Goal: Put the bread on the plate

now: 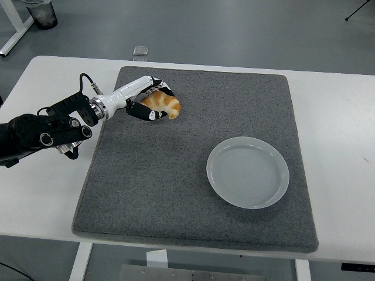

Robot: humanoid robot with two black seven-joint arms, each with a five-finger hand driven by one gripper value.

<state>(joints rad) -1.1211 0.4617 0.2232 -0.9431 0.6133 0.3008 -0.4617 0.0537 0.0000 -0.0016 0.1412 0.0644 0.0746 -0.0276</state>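
The bread (pixel 166 103) is a golden-brown croissant held above the grey mat (pixel 193 193), toward the mat's upper left. My left hand (pixel 153 103), white with black fingertips, is shut on it, fingers curled around its left side and underneath. The grey-white round plate (pixel 248 172) lies on the mat to the right and nearer the front, well apart from the hand. The right arm does not show.
The mat covers most of the white table (pixel 340 117). A dark bin (pixel 40 13) stands on the floor at the top left, beside a table leg. A small clear object (pixel 140 52) sits at the table's far edge.
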